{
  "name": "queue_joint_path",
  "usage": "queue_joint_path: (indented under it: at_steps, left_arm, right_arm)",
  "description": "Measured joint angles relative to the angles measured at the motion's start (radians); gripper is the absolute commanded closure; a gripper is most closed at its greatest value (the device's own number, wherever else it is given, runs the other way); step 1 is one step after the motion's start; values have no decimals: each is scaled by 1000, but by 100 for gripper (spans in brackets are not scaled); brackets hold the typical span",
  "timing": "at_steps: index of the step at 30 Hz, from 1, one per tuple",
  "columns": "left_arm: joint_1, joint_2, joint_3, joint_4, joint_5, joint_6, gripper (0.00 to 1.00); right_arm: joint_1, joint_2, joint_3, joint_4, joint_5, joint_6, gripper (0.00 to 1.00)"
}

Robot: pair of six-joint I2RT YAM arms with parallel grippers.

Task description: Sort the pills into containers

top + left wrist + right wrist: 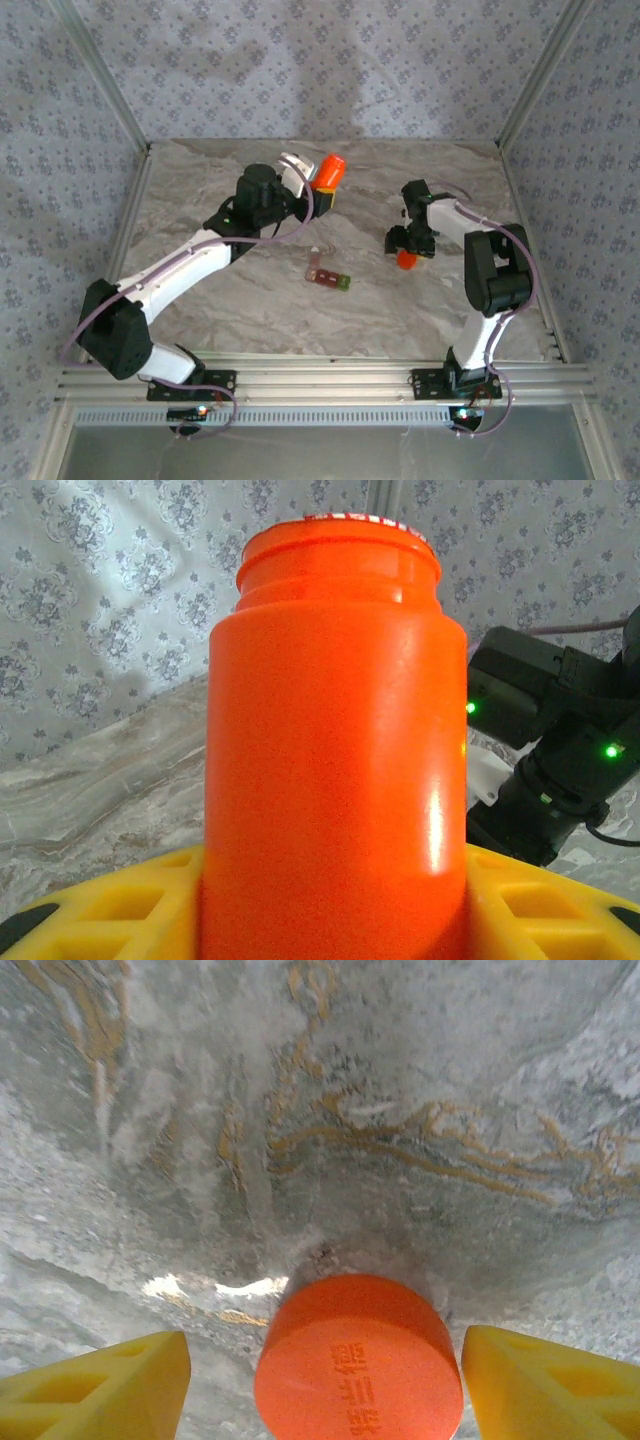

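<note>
Left pincer (pixel 318 190): grips orange plastic bottle (pixel 335 740)
Right pincer (pixel 325 1350): spread astride round orange cap (pixel 360 1390)
Red-brown green-ended compartment strip (pixel 328 278): left pincer's 6 o'clock, bare counter (pixel 250 310) around

1 overhead, 2 wrist close-ups, shared table (pixel 250 300)

text | orange cap (pixel 358 1360) | raised characters, too blurred to read

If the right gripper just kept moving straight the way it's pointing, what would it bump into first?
Most likely the orange cap, lying on the marble table between the right gripper's open fingers. How near it is, I can't tell.
</note>
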Motion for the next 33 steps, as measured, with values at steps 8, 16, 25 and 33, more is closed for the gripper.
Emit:
queue_joint_path:
  at_steps: [8,16,25,33]
  left_arm:
    - [0,18,13,1,7,0,100]
    - [0,22,13,-2,11,-1,100]
    - [0,22,13,-2,11,-1,100]
    - [0,33,13,13,18,2,100]
  right_arm:
    - [2,0,-8,0,8,-3,28]
    - [15,0,-26,2,11,-11,33]
    - [21,3,-26,-1,7,-22,58]
    - [0,-27,55,-58,-63,-11,61]
